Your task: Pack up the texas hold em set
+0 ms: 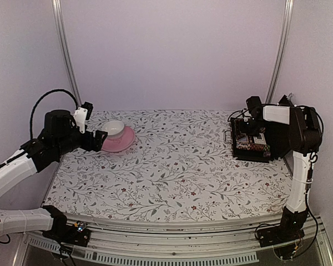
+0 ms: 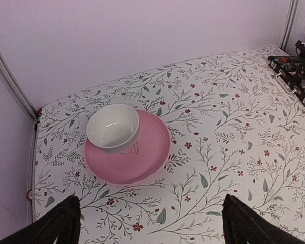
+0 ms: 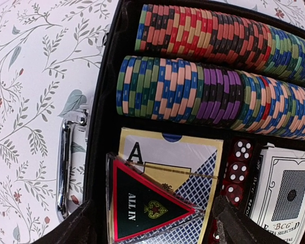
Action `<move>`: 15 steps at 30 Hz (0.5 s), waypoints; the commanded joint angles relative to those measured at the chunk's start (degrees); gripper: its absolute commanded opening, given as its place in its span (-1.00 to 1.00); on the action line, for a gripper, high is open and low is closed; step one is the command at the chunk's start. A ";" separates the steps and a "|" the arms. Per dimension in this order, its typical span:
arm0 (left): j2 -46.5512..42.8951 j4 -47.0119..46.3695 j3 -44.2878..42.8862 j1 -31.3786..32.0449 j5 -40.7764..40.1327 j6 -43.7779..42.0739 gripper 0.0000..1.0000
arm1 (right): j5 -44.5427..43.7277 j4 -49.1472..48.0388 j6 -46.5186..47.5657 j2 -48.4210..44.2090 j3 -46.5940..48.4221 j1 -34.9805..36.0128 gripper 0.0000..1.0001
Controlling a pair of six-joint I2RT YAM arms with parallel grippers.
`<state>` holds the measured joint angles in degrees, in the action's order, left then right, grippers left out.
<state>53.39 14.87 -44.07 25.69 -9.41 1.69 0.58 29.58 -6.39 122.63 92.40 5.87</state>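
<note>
Black and flat, the case point(image 3: 102, 101) lay open on the flowered bench point(image 1: 177, 172), right under the right claw point(image 3: 152, 229). That claw hung over the case with its fingers point(image 3: 76, 231) set well apart and gripping nothing. Between them lay the red-and-black triangle marker point(image 3: 142, 208), with a gap showing on either side. The marker rested on a wrapped card deck point(image 3: 193, 157). Just beyond the claw's right finger sat a column of red dice point(image 3: 239, 170) and then a second boxed deck point(image 3: 290, 193). Ahead of the claw two striped chip rolls point(image 3: 218, 96) filled the case's far compartments, side by side. The metal handle point(image 3: 65, 168) stuck out from the case wall, off to the claw's left, over the bench.

Well apart on the other side of the bench, the left claw point(image 2: 152, 226) stood spread as wide as it goes and was empty. A pink saucer point(image 2: 142, 157) lay ahead of it and slightly left, not touching it. A white cup point(image 2: 113, 126) sat on the saucer's far left part.
</note>
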 commanded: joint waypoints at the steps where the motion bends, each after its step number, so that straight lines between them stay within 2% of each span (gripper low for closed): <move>1: -0.17 -0.01 -1.02 -0.84 0.51 0.27 0.94 | 1.63 1.79 0.15 -3.80 2.26 -0.26 0.65; 5: -0.45 0.07 -0.94 -0.82 -0.17 0.19 0.94 | 1.68 3.72 0.15 -10.69 2.25 -0.25 0.81; 9: -0.85 0.16 -0.84 -0.82 -0.61 0.16 0.94 | -2.59 5.30 0.24 -21.74 -0.29 -0.27 0.98; 15: -1.04 0.33 -0.93 -0.82 -0.51 0.29 0.94 | -10.90 6.27 -0.56 -41.41 -7.49 -1.02 0.98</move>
<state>53.17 14.92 -44.07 25.67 -9.67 1.72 -3.64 33.89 -6.39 92.29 89.45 5.58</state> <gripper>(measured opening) 0.970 0.989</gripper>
